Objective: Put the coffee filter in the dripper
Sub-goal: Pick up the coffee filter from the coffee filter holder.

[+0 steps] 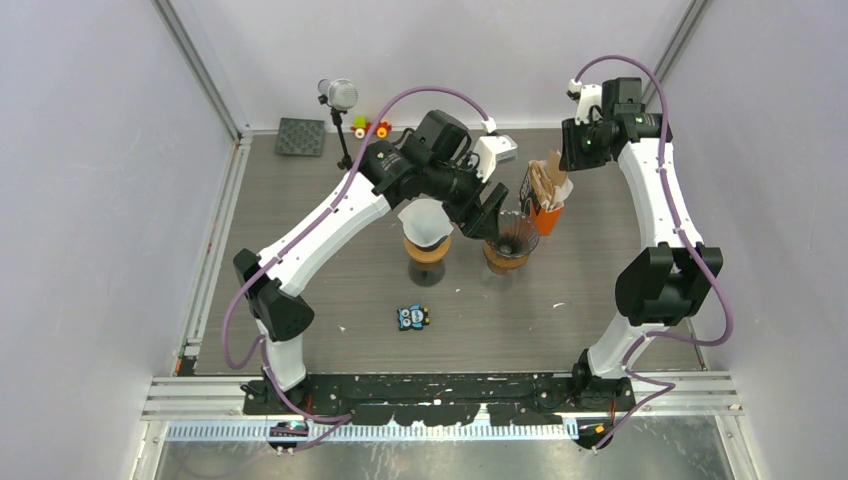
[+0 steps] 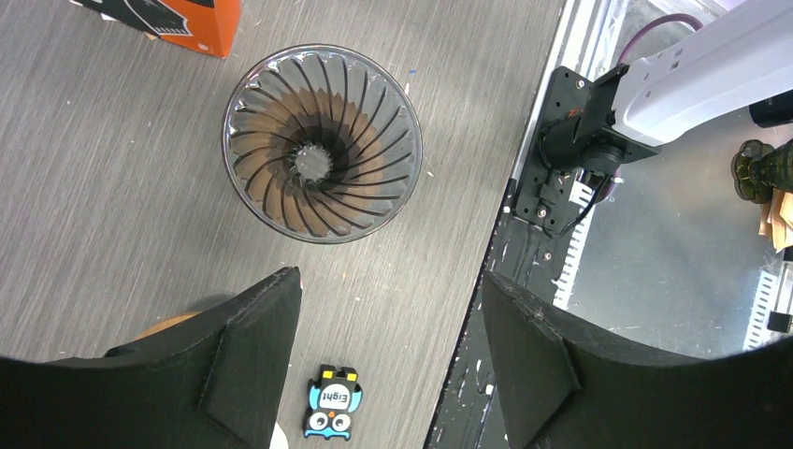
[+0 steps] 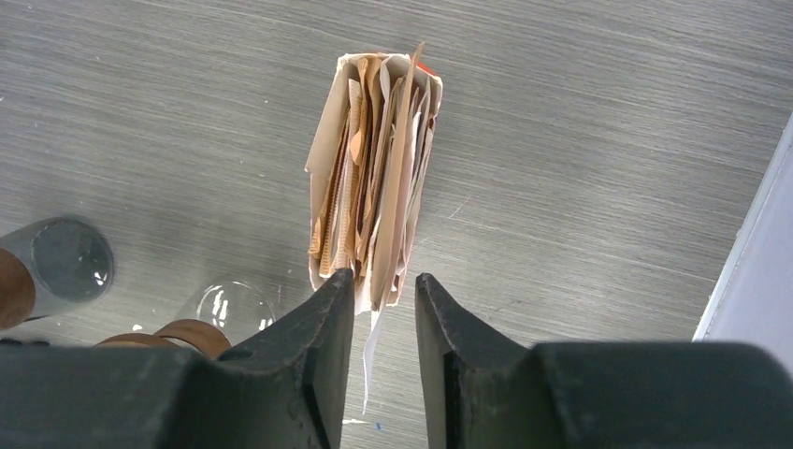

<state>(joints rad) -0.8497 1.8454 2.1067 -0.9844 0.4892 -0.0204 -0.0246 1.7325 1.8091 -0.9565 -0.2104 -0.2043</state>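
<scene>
An empty ribbed glass dripper (image 1: pixel 508 240) (image 2: pixel 321 140) stands mid-table. To its left a second dripper (image 1: pixel 428 238) on a wooden collar holds a white filter. A stack of brown and white coffee filters (image 1: pixel 548 182) (image 3: pixel 374 178) stands upright in an orange box (image 1: pixel 545 215). My right gripper (image 3: pixel 383 281) hangs over the near end of that stack, its jaws partly apart. A thin white filter edge (image 3: pixel 372 341) hangs loose in the gap, not pinched. My left gripper (image 1: pixel 485 215) (image 2: pixel 388 309) hovers wide open and empty between the two drippers.
An owl sticker (image 1: pixel 412 318) (image 2: pixel 332 402) lies in front of the drippers. At the back left are a microphone on a stand (image 1: pixel 338 95), a black square pad (image 1: pixel 300 137) and small coloured toys (image 1: pixel 372 128). The orange box stands close behind the empty dripper.
</scene>
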